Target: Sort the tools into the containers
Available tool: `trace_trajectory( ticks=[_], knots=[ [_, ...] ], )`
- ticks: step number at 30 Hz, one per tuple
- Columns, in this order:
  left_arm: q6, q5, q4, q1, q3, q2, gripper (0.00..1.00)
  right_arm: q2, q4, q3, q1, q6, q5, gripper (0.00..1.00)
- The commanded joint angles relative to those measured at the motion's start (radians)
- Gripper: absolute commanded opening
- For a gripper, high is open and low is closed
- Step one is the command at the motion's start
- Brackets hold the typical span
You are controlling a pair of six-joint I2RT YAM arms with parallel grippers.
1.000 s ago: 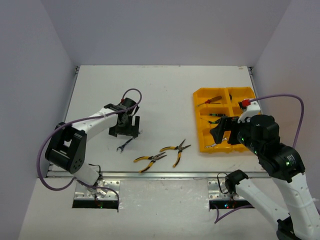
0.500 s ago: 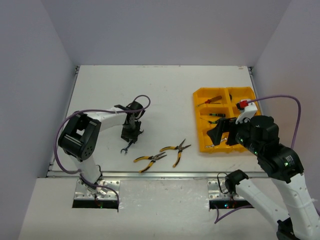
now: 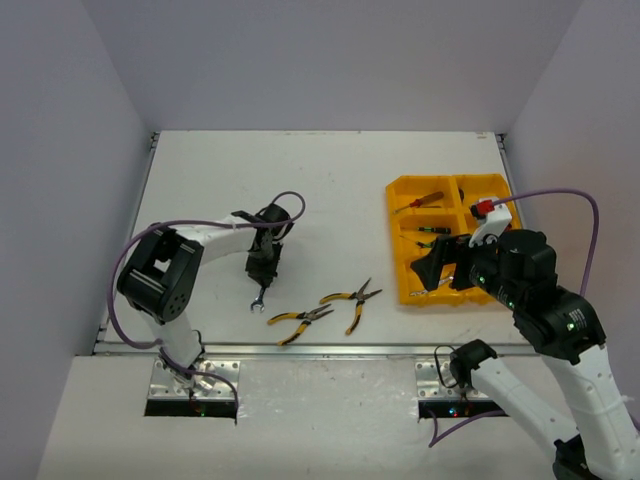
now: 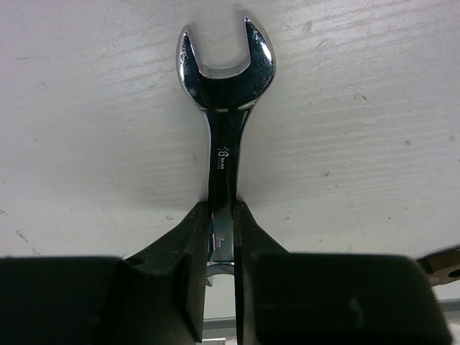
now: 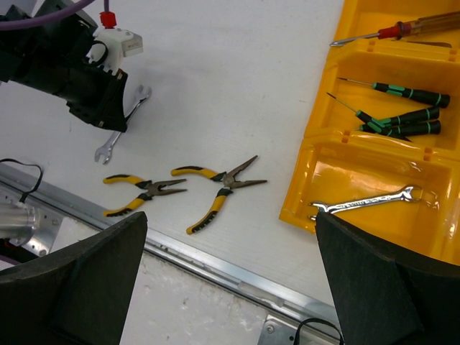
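Wrench [image 4: 224, 108] is squeezed in my left gripper [image 4: 221, 215] near the front edge of the bench [image 3: 330, 180] (pliers [image 3: 300, 318] lie close). My right gripper [image 3: 442, 268] gapes wide over the front of the tray [image 3: 392, 230].

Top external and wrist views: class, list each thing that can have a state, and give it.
Small silver open-ended wrench: pinched at its shaft.
Left gripper: shut on it.
Right gripper: open, empty.
Two yellow-handled pliers: loose, ungripped.
Bright yellow plastic tray: partly filled.
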Motion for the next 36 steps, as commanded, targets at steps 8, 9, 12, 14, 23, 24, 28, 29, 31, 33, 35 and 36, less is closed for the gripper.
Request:
trace_trajectory(
  ticks=[8, 9, 12, 14, 23, 24, 28, 29, 31, 33, 35, 36],
  knots=[
    [-0.083, -0.068, 0.052, -0.093, -0.007, -0.106, 0.0, 0.044, 0.159, -0.083, -0.002, 0.051, -0.137, 0.99],
    [-0.085, -0.069, 0.048, -0.1, -0.002, -0.121, 0.0, 0.054, 0.177, -0.094, -0.002, 0.058, -0.143, 0.99],
    [-0.094, -0.074, 0.044, -0.133, 0.008, -0.151, 0.0, 0.075, 0.227, -0.138, -0.002, 0.08, -0.164, 0.99],
    [-0.098, -0.081, 0.041, -0.144, 0.014, -0.172, 0.0, 0.089, 0.269, -0.16, -0.002, 0.094, -0.185, 0.99],
    [-0.116, -0.039, 0.031, -0.201, 0.07, -0.298, 0.0, 0.22, 0.579, -0.307, -0.004, 0.226, -0.375, 0.99],
    [-0.119, -0.024, 0.036, -0.215, 0.077, -0.316, 0.0, 0.231, 0.643, -0.332, -0.003, 0.268, -0.402, 0.99],
    [-0.134, 0.033, 0.072, -0.258, 0.105, -0.372, 0.0, 0.326, 0.848, -0.376, -0.001, 0.429, -0.459, 0.99],
    [-0.141, 0.045, 0.075, -0.266, 0.105, -0.373, 0.0, 0.328, 0.852, -0.38, -0.001, 0.433, -0.464, 0.99],
    [-0.163, 0.116, 0.134, -0.297, 0.103, -0.397, 0.0, 0.381, 0.949, -0.398, -0.001, 0.521, -0.465, 0.94],
    [-0.178, 0.14, 0.181, -0.324, 0.101, -0.399, 0.0, 0.406, 1.001, -0.408, 0.002, 0.576, -0.466, 0.9],
    [-0.201, 0.158, 0.226, -0.347, 0.101, -0.392, 0.0, 0.424, 1.024, -0.41, 0.011, 0.603, -0.447, 0.86],
    [-0.212, 0.166, 0.244, -0.356, 0.102, -0.389, 0.0, 0.432, 1.024, -0.409, 0.017, 0.61, -0.435, 0.85]
  ],
)
